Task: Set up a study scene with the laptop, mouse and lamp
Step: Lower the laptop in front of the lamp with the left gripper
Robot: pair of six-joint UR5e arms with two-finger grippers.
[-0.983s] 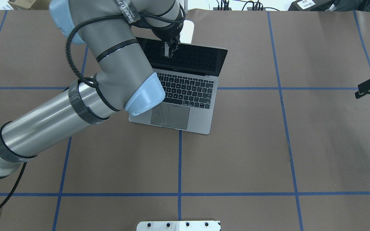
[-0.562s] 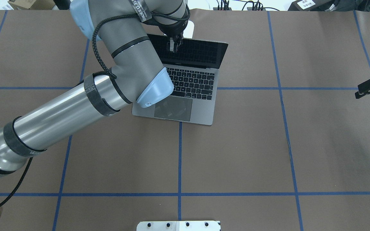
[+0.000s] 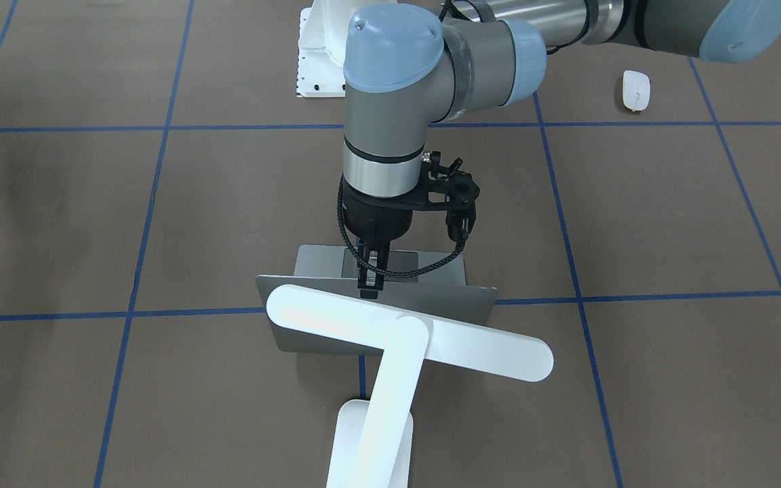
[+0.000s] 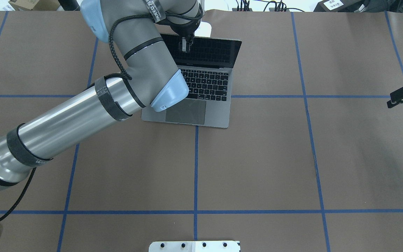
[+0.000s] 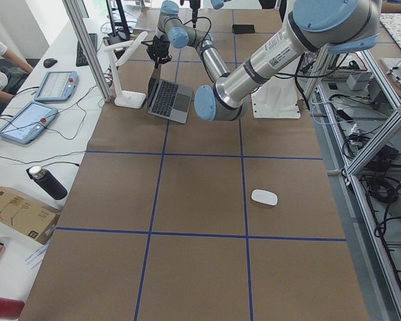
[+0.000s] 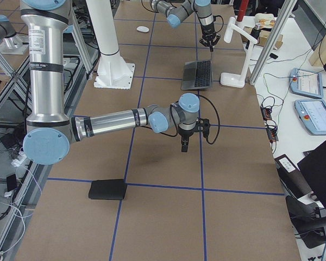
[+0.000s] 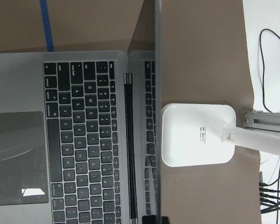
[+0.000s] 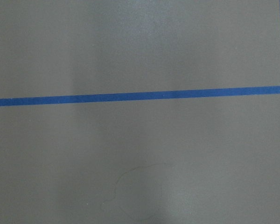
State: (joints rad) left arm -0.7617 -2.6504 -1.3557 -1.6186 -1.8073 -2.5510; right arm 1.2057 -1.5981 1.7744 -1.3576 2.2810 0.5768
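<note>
While left fingers (image 4: 184, 44) clench laptop (image 4: 201, 84) lid edge, screen faces robot, long axis crosswise; right fingers (image 4: 399, 95) unclear.

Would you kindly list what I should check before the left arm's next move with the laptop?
1. Left hand pinching the laptop's lid edge: ok.
2. Laptop open, keyboard up: ok.
3. Lamp upright behind laptop: ok.
4. Gap between lid and lamp: cannot tell.
5. Mouse beside laptop: not ok, it lies far off.
6. Right hand clear of laptop: ok.
</note>
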